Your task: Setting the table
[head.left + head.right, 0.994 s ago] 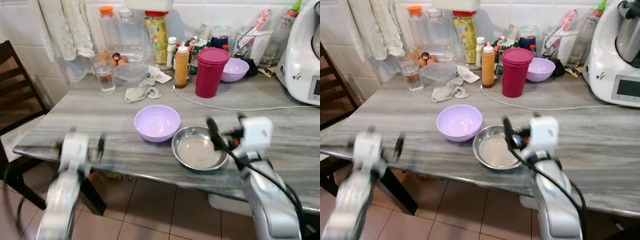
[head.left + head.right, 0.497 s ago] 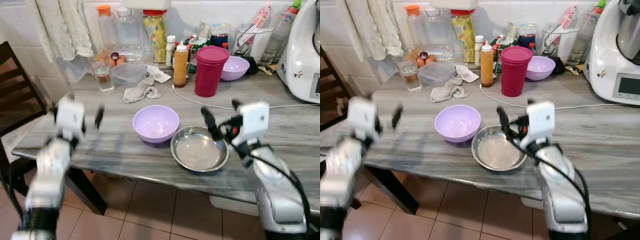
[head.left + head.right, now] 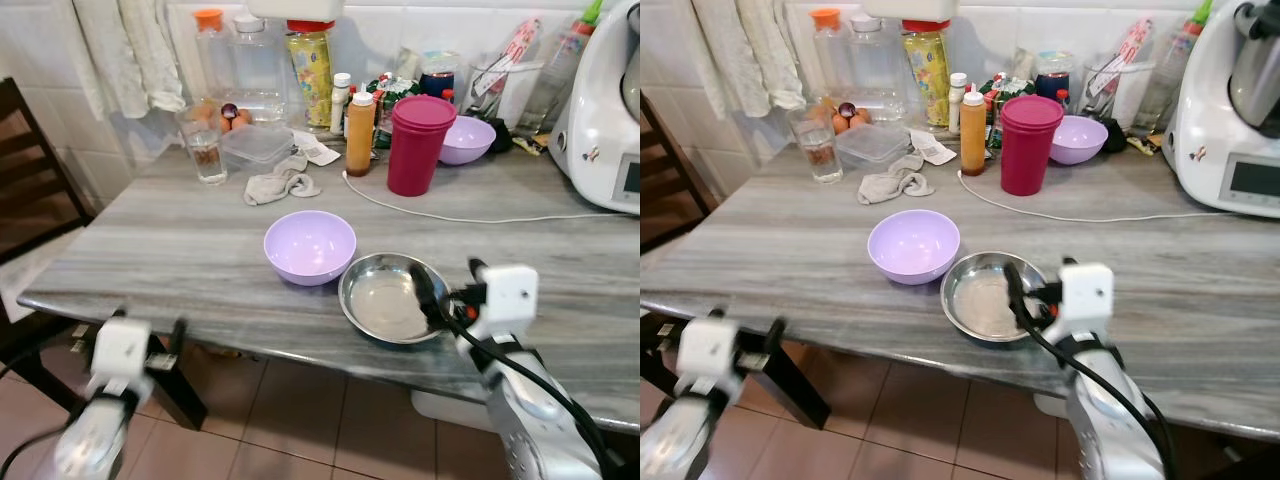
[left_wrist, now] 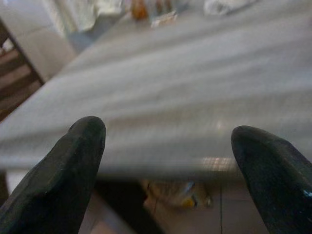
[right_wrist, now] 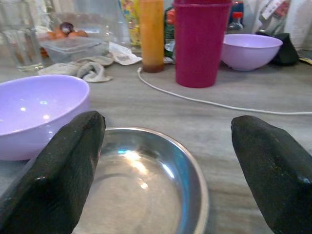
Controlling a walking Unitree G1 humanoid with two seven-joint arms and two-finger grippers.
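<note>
A lilac bowl (image 3: 309,245) and a shallow steel bowl (image 3: 390,298) sit side by side near the front of the grey table (image 3: 180,250). My right gripper (image 3: 450,285) hangs open at the steel bowl's right rim, holding nothing. In the right wrist view its fingers (image 5: 63,165) straddle the steel bowl (image 5: 141,190), with the lilac bowl (image 5: 34,112) beside it. My left gripper (image 3: 148,335) is low at the left, just in front of the table's front edge, open and empty. The left wrist view looks along the table edge (image 4: 161,146).
The back of the table is crowded: a maroon tumbler (image 3: 415,143), an orange bottle (image 3: 360,130), a second lilac bowl (image 3: 468,138), a glass (image 3: 206,150), a rag (image 3: 282,183) and a white kitchen machine (image 3: 605,110). A white cable (image 3: 470,215) crosses the table. A dark chair (image 3: 30,190) stands left.
My left arm rose beside the table half a second ago and has dropped back to its front edge. The right gripper lifted a little, then sank back to the steel bowl's rim.
</note>
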